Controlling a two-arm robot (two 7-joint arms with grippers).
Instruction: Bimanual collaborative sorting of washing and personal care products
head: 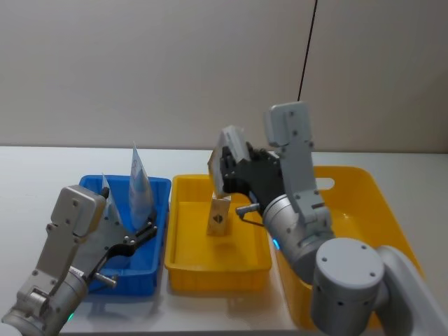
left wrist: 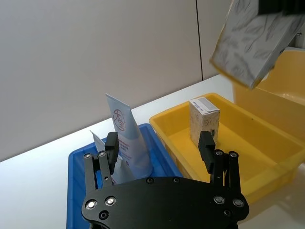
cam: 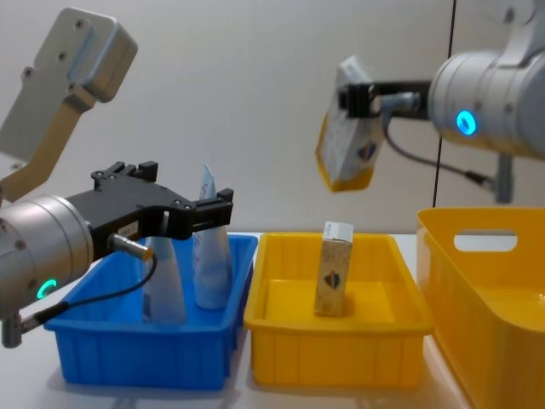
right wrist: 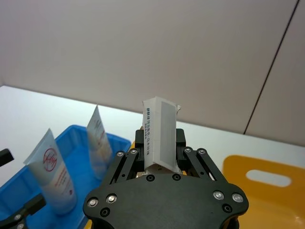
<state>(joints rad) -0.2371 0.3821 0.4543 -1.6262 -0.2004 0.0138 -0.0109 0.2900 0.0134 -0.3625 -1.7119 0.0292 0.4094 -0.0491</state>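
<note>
**Carton, held.** Small beige-white cardboard carton (cam: 345,145), rectangular and matte, with a dark emblem on its broad face and fine barcode print down a narrow side. The right gripper (cam: 356,100) is clamped on its upper end. It hangs tilted in the air above the shallow yellow plastic tray (cam: 336,341), clear of the tray.

**Carton, standing.** Second beige-white cardboard carton (cam: 332,268) of the same kind, with its dark emblem facing the chest view. It stands upright on the floor of the shallow yellow plastic tray, about midway along it.

**Tubes.** Tall tapering pale blue-white squeeze tube with a red round print (right wrist: 52,174) and a second pale tapering tube (right wrist: 97,140). Both are smooth, soft-looking plastic, broad at the base and narrowing to a flat crimped top edge. They stand upright, close together, inside the blue plastic tray (head: 157,269).

**Left gripper.** The black left gripper (left wrist: 159,143) has its fingers spread wide and holds nothing. It is poised over the near side of the blue plastic tray, just beside the tubes. Whether it touches them cannot be told.

**Surroundings.** Deep yellow plastic bin (head: 364,185) with a slotted handle, to the right of the shallow tray. All three containers sit in a row on the white table (head: 42,168).
</note>
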